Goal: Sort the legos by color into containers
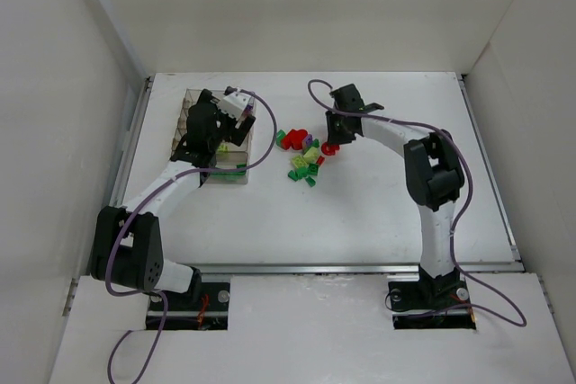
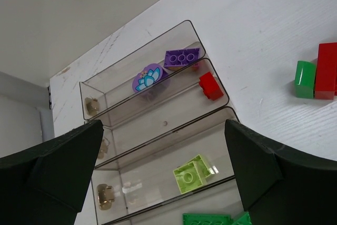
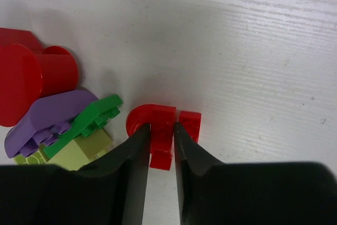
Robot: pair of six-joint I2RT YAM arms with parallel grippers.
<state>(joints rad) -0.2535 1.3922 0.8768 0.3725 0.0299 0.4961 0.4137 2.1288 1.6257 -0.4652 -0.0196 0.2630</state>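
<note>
Red lego (image 3: 161,151) at pile (image 1: 304,157) edge, right gripper (image 3: 161,126) clamped; left gripper (image 2: 163,125) apart over tray (image 2: 134,52).

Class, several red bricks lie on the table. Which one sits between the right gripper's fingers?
The small arched red brick, squeezed between the fingers of the right gripper. The fat red cylinder lies apart to one side, beside the purple brick.

Legos (image 1: 302,161) red, grn, lime, purple; tray (image 2: 152,130) prob. smoky-clear.
</note>
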